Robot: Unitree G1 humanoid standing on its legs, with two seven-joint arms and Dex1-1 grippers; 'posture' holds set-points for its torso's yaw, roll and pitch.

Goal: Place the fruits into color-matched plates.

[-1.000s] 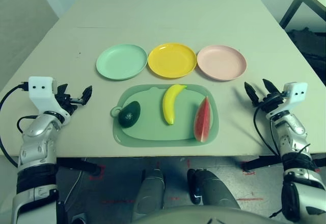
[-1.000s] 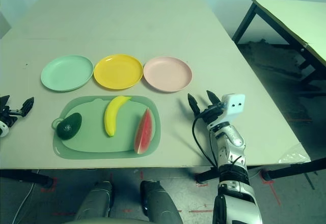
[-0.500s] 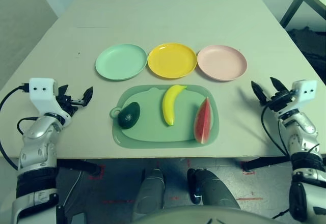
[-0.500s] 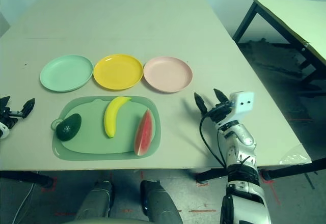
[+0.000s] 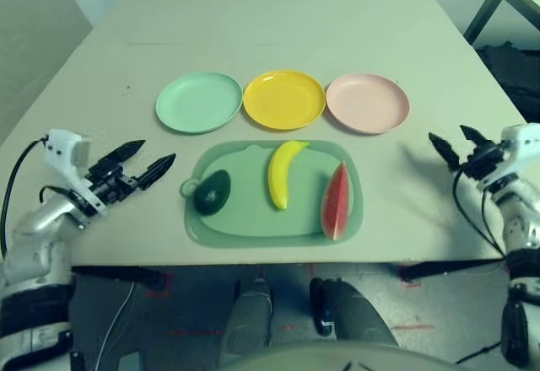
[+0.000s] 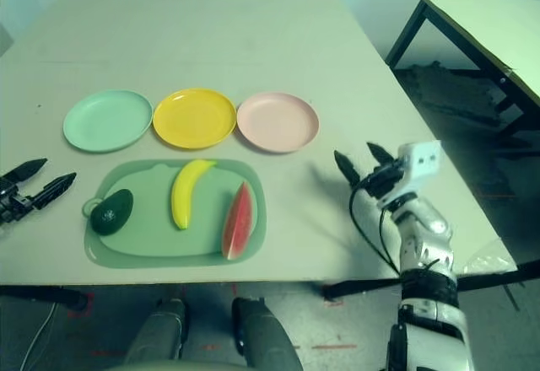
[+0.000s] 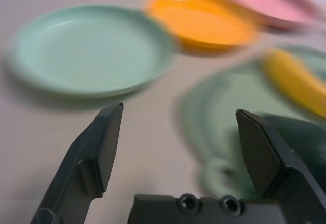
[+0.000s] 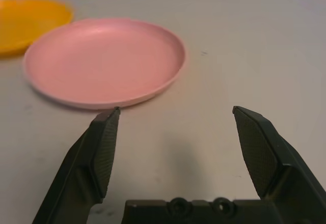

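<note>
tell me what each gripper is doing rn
Left gripper: open, holding nothing, beside the mat.
Right gripper: open, empty, off to the right of the mat.

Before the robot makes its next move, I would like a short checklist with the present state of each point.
1. Left gripper open and free of any fruit: ok.
2. Right gripper open and free of any fruit: ok.
3. Avocado, banana and watermelon wedge all on the green mat: ok.
4. Mint plate, yellow plate and pink plate ready, with nothing on them: ok.
5. Each fruit on its color-matched plate: not ok, none placed yet.
</note>
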